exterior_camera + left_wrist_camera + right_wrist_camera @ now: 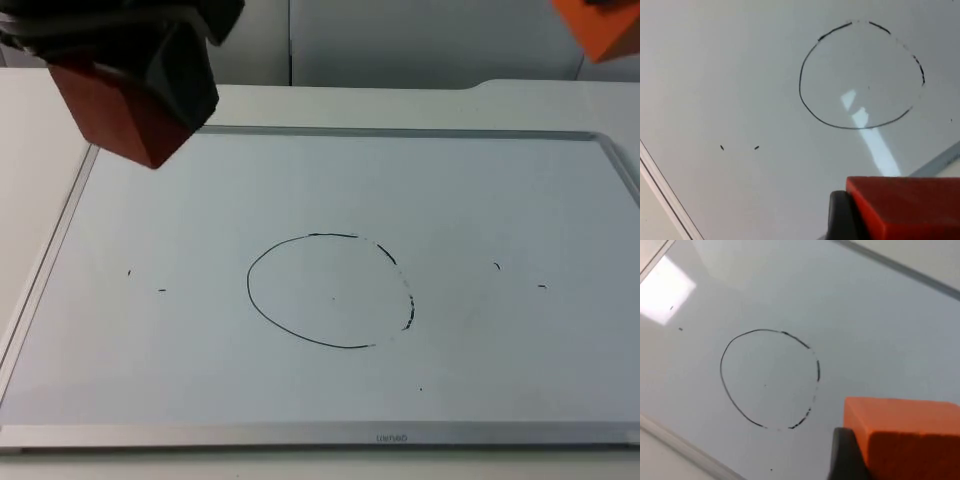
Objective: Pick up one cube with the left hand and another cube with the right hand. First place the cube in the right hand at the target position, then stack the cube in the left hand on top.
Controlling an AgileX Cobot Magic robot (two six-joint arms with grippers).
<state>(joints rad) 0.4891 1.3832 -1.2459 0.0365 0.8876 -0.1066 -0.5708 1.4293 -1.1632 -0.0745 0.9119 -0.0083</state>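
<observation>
While gripped, matte red cube (115,110), orange cube (600,25)

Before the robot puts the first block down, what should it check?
1. Right gripper holds the orange cube, lifted above the whiteboard: ok.
2. Left gripper holds the red cube, lifted too: ok.
3. The drawn circle has nothing lying inside it: ok.
4. Orange cube is over the circle: not ok, it hangs by the board's far right corner.
5. Red cube keeps away from the circle so orange can go first: ok, it hangs at the far left.
6. How firm each grip is: cannot tell.
</observation>
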